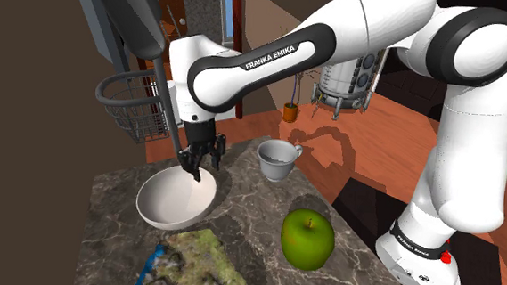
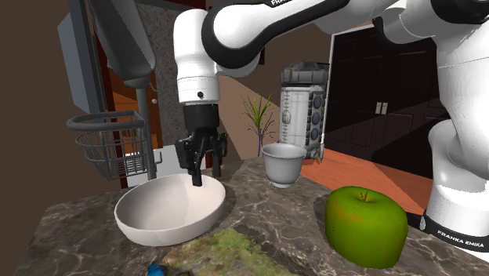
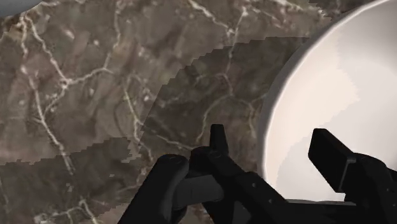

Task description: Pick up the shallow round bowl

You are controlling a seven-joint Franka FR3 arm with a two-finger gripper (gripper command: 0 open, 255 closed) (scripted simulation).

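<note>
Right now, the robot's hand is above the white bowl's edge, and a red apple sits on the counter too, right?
Not quite: the apple is green, not red, as the shoulder view shows. The rest holds: the hand is above the edge of the white bowl, and the apple sits on the counter.

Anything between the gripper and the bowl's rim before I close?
Nothing visible. The open gripper hangs right at the white bowl, with the rim between its jaws. The cup and green apple stand apart from it, off to the side.
</note>
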